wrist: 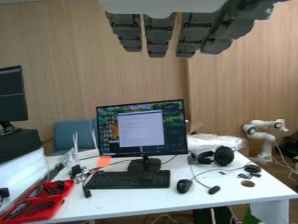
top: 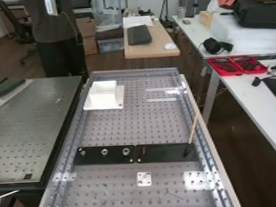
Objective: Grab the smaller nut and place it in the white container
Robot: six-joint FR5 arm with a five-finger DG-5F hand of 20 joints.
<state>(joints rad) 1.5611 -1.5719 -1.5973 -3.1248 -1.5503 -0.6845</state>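
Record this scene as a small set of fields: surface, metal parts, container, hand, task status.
surface: perforated grey metal bench with a flat black bar across it
metal parts: round smaller nut, round larger nut and round bearing, in a row on the bar
container: white, boxy container, beyond the bar toward the bench's far end
hand: dark grey hand, fingers extended, holding nothing visible
task status: smaller nut on the bar, not yet placed

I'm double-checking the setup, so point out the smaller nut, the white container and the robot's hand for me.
Smaller nut [top: 82, 153]: high view, on the middle of its metal body.
White container [top: 104, 97]: high view, on its near wall.
Hand [wrist: 158, 37]: wrist view, on one of its dark grey fingers.
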